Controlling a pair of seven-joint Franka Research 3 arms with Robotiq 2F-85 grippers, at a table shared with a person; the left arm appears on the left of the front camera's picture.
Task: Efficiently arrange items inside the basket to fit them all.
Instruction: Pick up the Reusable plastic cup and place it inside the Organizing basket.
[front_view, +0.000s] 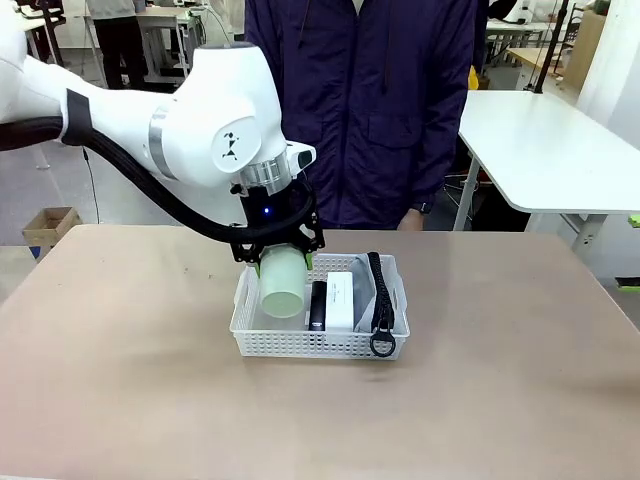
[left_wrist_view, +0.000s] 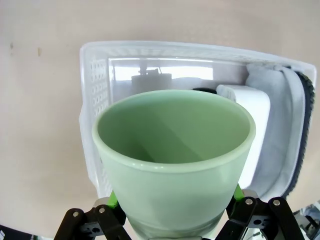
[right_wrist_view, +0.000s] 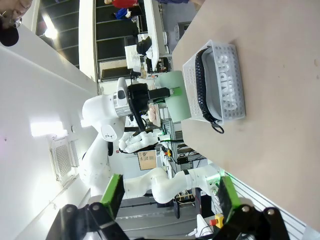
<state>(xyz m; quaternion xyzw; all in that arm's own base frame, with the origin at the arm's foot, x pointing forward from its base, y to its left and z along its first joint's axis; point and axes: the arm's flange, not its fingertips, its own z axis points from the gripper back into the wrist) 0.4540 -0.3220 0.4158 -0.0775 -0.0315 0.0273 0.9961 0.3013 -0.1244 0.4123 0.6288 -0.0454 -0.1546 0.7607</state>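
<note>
**Putting the cup in last**

Holding the pale green cup (front_view: 282, 281) pinched, the left gripper (left_wrist_view: 172, 227) hung over the basket's (front_view: 262, 344) bare end. Beside that gap lay the black device (front_view: 318, 304), white box (front_view: 340, 298) and pouch (front_view: 368, 290). The right gripper (right_wrist_view: 170, 200) was spread wide. Next, I think, the cup needed gentle lowering.

Pale green cup (front_view: 283, 284), glossy, plain inside and out; white basket (front_view: 290, 343) with perforated lattice walls, on a matt beige-brown surface (front_view: 120, 380). In the basket: slim black device (front_view: 318, 305), plain white box (front_view: 339, 296), grey pouch (right_wrist_view: 226, 85), with black strap (front_view: 379, 290) and black ring (front_view: 382, 345). Left gripper (left_wrist_view: 172, 235) black with green pads; right gripper (right_wrist_view: 170, 192) likewise black, green pads; arm (front_view: 200, 120) white.
</note>
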